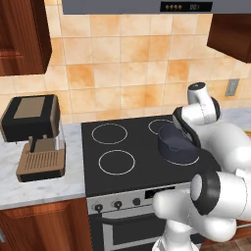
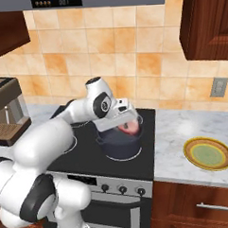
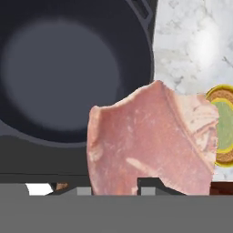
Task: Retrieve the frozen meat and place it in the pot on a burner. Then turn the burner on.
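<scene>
The dark blue-grey pot (image 2: pixel 118 145) stands on the stove's front right burner, also seen in the left base view as the pot (image 1: pixel 177 146) half behind my arm. My gripper (image 2: pixel 131 121) hangs over the pot's rim, shut on the frozen meat (image 2: pixel 130 128), a pinkish lump held just above the opening. In the hand view the frozen meat (image 3: pixel 152 143) sits between my gripper (image 3: pixel 111 189) fingertips, with the pot (image 3: pixel 63 73) below and to the left, its inside bare.
A yellow-green plate (image 2: pixel 208 153) lies on the marble counter right of the stove. A coffee machine (image 1: pixel 35 136) stands on the left counter. The stove's knobs (image 2: pixel 122 189) line its front panel. Three other burners (image 1: pixel 116 162) carry nothing.
</scene>
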{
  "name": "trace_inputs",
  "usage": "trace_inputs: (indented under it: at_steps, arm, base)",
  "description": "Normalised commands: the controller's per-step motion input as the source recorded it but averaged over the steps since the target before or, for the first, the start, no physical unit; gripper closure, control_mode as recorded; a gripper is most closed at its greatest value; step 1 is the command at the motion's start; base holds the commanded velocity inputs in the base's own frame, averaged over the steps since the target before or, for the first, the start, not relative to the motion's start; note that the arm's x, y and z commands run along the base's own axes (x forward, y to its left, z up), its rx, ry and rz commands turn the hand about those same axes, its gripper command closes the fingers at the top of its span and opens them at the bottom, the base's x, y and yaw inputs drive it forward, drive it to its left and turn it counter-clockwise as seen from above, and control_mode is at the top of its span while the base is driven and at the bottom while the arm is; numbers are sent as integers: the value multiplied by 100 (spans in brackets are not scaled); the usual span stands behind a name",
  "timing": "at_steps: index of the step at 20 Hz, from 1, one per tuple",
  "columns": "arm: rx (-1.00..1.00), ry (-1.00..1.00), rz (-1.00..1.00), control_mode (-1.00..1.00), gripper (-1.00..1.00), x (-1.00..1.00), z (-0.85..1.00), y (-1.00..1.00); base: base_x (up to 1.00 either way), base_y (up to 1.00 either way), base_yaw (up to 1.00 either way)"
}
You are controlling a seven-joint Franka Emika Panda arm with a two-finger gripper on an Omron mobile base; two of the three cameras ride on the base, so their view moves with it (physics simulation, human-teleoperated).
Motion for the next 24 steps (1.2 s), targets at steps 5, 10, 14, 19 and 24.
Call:
trace_inputs:
  at_steps: [5, 10, 14, 19, 24]
  arm:
    - [7, 5, 24, -100, 100, 53, -5, 29]
    - [1, 0, 21, -100, 100, 32, -15, 41]
    - [2, -2, 6, -100, 100, 2, -20, 11]
    - [4, 0, 0, -100, 100, 0, -37, -1]
    - [4, 0, 0, -100, 100, 0, -22, 0]
  base:
    - [0, 0, 0]
    - [0, 0, 0]
    - [0, 0, 0]
    - [0, 0, 0]
    - [0, 0, 0]
